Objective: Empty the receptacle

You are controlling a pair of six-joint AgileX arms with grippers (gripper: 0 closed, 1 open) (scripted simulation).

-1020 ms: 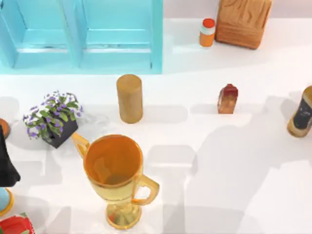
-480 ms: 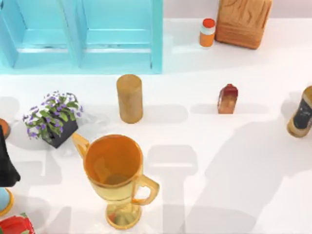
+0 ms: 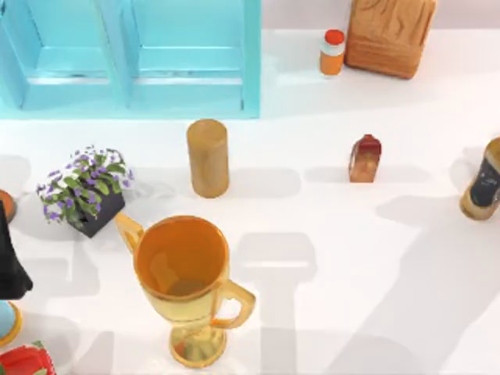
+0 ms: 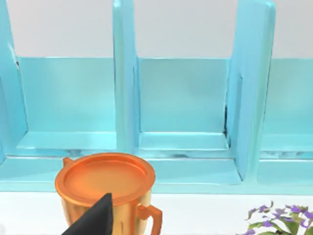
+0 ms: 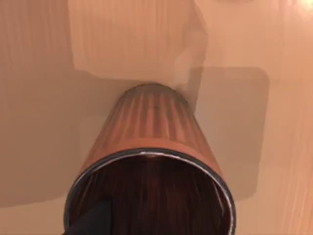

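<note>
A brown ribbed cylinder with a silver rim, the receptacle (image 5: pixel 151 142), lies close under my right wrist camera on a tan surface, its open mouth turned toward the camera. Its inside is dark and I cannot make out any contents. One dark fingertip (image 5: pixel 93 220) of my right gripper shows at the rim's edge. My left arm (image 3: pixel 9 262) is a black shape at the table's left edge. One of its fingertips (image 4: pixel 95 220) pokes in just before an orange handled cup (image 4: pixel 105 183) that stands in front of a blue shelf (image 4: pixel 183 122).
On the white table stand a gold trophy cup (image 3: pixel 183 269), a tan cylinder (image 3: pixel 208 156), a potted purple plant (image 3: pixel 84 191), a small red-brown bottle (image 3: pixel 365 158), an orange-capped bottle (image 3: pixel 332 52), a wooden block (image 3: pixel 389 35) and a dark-labelled can (image 3: pixel 484 181). The blue shelf (image 3: pixel 133 58) fills the back left.
The broad arm shadow on the table's right half has slid toward the right edge. None of the objects on the table has moved, and the left arm stays put.
</note>
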